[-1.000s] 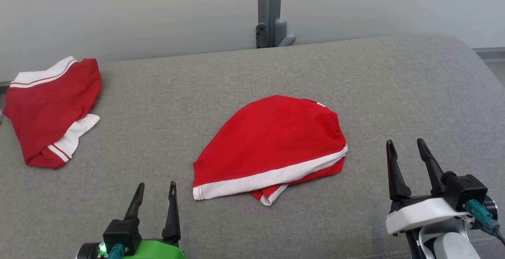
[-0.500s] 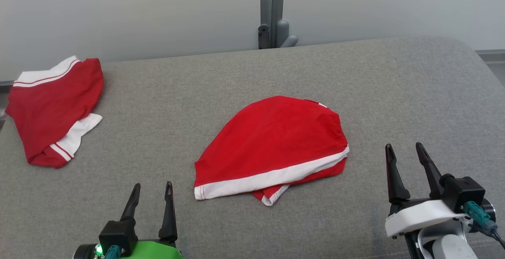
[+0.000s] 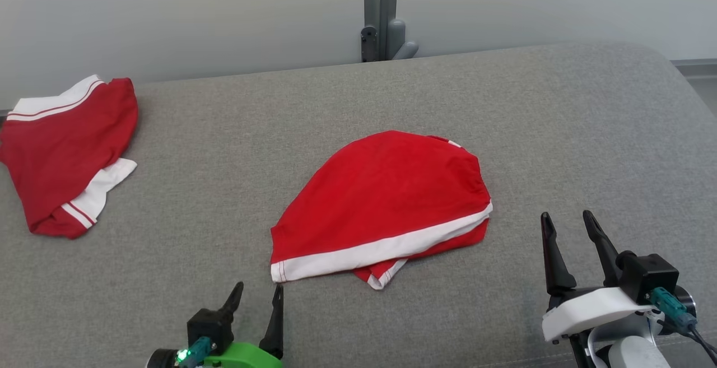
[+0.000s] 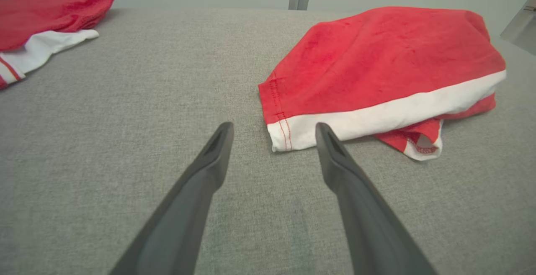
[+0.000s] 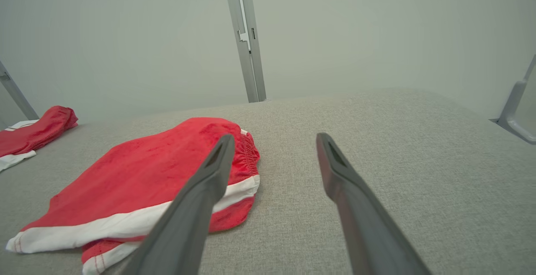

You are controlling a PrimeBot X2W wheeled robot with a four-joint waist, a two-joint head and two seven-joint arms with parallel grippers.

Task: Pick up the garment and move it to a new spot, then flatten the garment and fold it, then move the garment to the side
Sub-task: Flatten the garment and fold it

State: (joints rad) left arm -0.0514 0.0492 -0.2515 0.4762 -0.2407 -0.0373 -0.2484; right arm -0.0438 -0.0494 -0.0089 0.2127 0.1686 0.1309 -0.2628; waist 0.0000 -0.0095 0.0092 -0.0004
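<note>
Red shorts (image 3: 386,189), just ahead of the left gripper (image 3: 259,285): soft matt cloth with white trim. Padded surface (image 3: 224,133) beneath: coarse grey woven fabric, matt. Gripper fingers (image 4: 201,183): smooth dark plastic, matt.

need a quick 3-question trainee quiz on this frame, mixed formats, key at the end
1. True or false: the left gripper is shut on the centre garment.
2. Where does the second garment lie on the grey surface? A) far left, apart from the centre garment B) far right C) under the centre garment
3. Fill in: the band along the centre garment's near edge is ____.
Key: 1 false; the left gripper and the right gripper are both open, holding nothing. 2 A. 3 white.
</note>
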